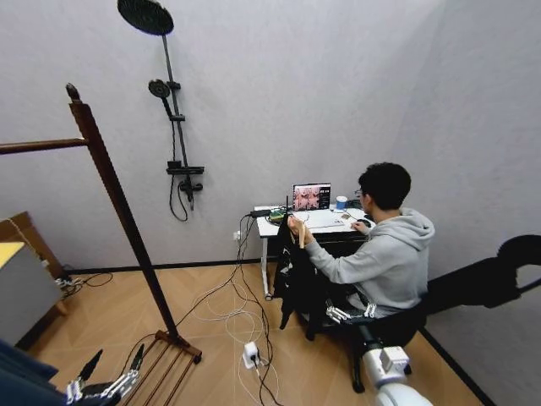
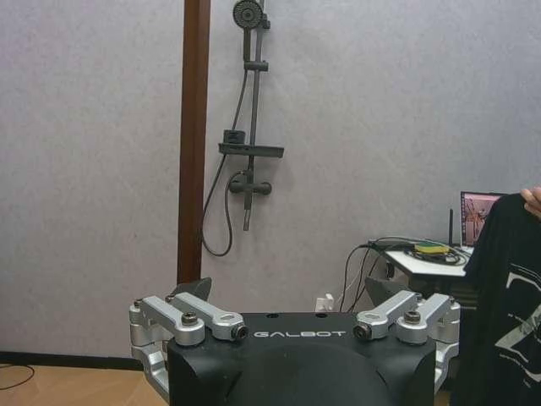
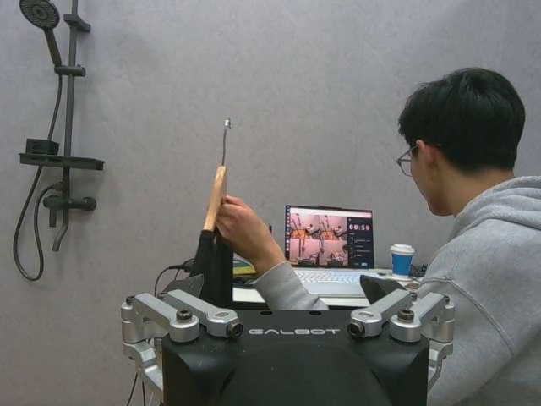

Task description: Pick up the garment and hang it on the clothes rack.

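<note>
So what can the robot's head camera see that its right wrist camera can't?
Head view alone: the tall reddish-brown wooden clothes rack with its slatted base, the pale wood floor with white cables, and both arms low down, the left gripper by the rack's base and the right gripper near the seated person.

Right wrist view alone: the hanger's metal hook sticking up above the person's hand.

Both: the black T-shirt on a light wooden hanger, held up by that person, plus the open laptop and black shower stand.
</note>
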